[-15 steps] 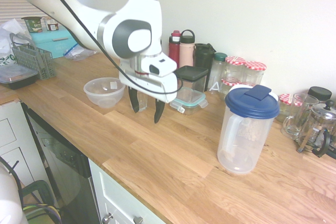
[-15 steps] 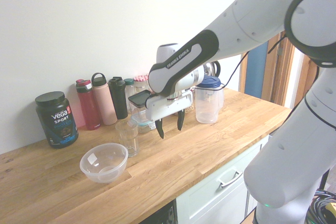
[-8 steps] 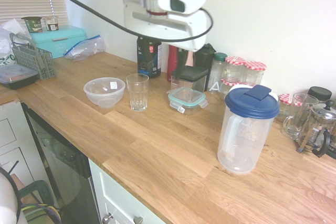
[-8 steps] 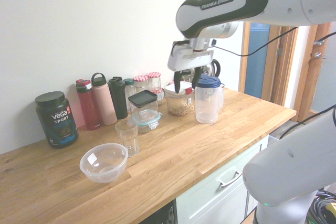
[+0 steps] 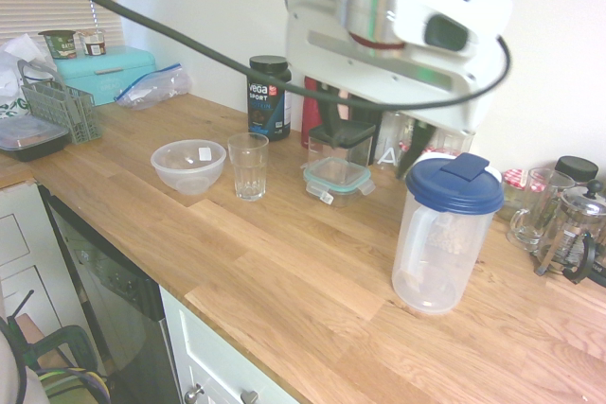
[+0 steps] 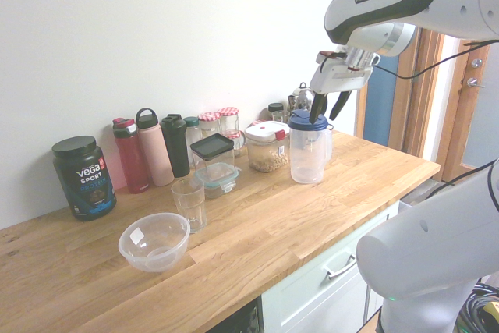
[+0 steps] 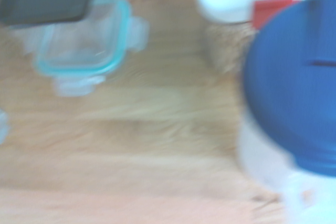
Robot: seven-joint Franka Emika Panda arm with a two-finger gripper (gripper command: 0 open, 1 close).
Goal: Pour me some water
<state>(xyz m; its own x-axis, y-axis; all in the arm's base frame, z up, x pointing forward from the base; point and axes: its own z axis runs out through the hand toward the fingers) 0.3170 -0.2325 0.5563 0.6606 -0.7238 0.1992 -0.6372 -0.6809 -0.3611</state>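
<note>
Kitchen table (image 5: 268,289): my fingers (image 6: 329,107), spread and empty, have moved from near the glass (image 6: 189,204) to above the blue-lidded pitcher (image 6: 308,148); grasping it likely follows.

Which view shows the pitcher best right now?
The first exterior view: the pitcher stands in full there, lid, handle and clear body. The second exterior view has it smaller, the gripper close above its lid. The wrist view gives a blurred, cut-off lid and part of the body.
</note>
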